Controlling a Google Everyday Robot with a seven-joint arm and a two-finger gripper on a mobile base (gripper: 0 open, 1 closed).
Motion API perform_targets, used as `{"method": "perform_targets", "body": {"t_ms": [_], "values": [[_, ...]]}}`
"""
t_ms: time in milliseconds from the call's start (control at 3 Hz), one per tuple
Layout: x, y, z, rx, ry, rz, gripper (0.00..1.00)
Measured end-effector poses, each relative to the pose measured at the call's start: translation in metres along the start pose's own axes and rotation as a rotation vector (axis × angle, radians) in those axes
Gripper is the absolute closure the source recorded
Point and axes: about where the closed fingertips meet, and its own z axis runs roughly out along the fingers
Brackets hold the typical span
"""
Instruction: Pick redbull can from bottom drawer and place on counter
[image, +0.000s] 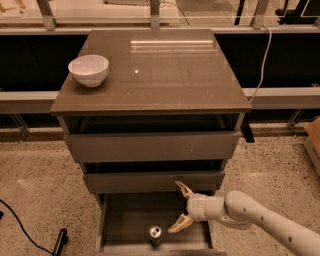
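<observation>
Speckled flooring (35, 175) is surrounding a grey-brown cabinet (150, 147) whose glossy, faintly reflective counter (165, 75) is carrying a smooth white bowl (88, 70) near its left edge, while the bottom drawer (125, 220) is standing pulled out, shallow and flat-floored. Over its right half the gripper (174, 207) is hovering with tan fingers (183, 188) splayed wide and empty, just beside the redbull can (155, 234), which is standing upright near the drawer's front edge. That slim metal cylinder is likely handling as light, stiff yet dentable and slippery, so a gentle hold across its round sides at mid-height is looking soundest, though its fill cannot be told.
</observation>
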Motion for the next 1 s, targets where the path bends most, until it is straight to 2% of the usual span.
{"method": "perform_targets", "body": {"t_ms": [333, 1000], "values": [[0.02, 0.021, 0.026, -0.065, -0.001, 0.025, 0.0], [0.052, 0.053, 0.07, -0.096, 0.042, -0.023, 0.0]]}}
